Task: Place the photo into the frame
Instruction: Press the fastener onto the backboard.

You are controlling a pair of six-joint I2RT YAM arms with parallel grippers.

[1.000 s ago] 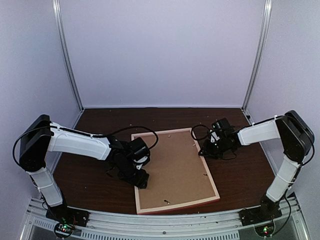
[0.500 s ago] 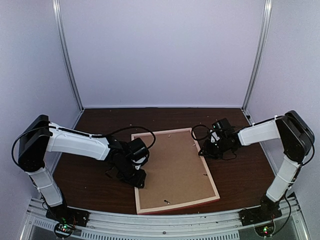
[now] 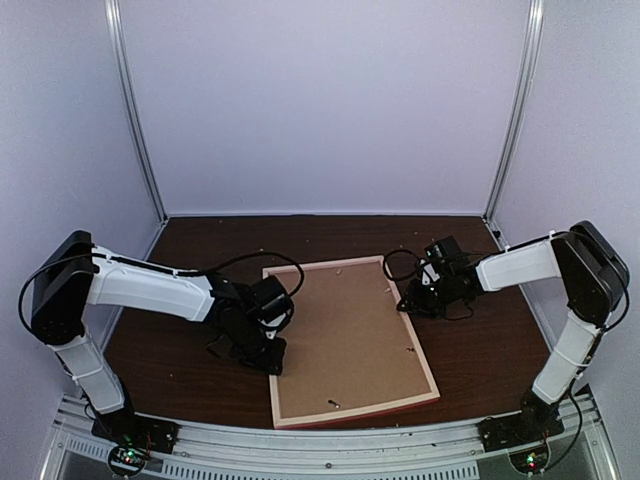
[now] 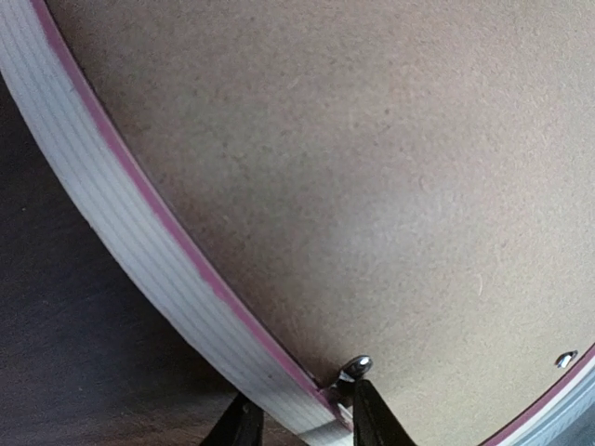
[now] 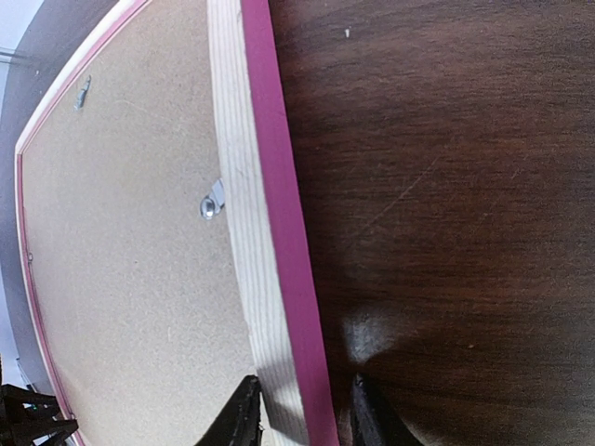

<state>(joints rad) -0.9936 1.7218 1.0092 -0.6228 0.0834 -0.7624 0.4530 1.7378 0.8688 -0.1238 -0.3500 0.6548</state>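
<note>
- While left gripper (image 4: 302,409) straddles frame (image 4: 139,269) bar (clamped or not, cannot tell), right gripper (image 5: 304,395) straddles opposite bar.
- Risk: uneven pull skews frame; tab (image 4: 356,367) snags left gripper.

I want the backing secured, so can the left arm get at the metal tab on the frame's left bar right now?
Probably yes: the left tool straddles a bar of the frame right beside the metal tab, and nothing lies between them on the backing board.
</note>
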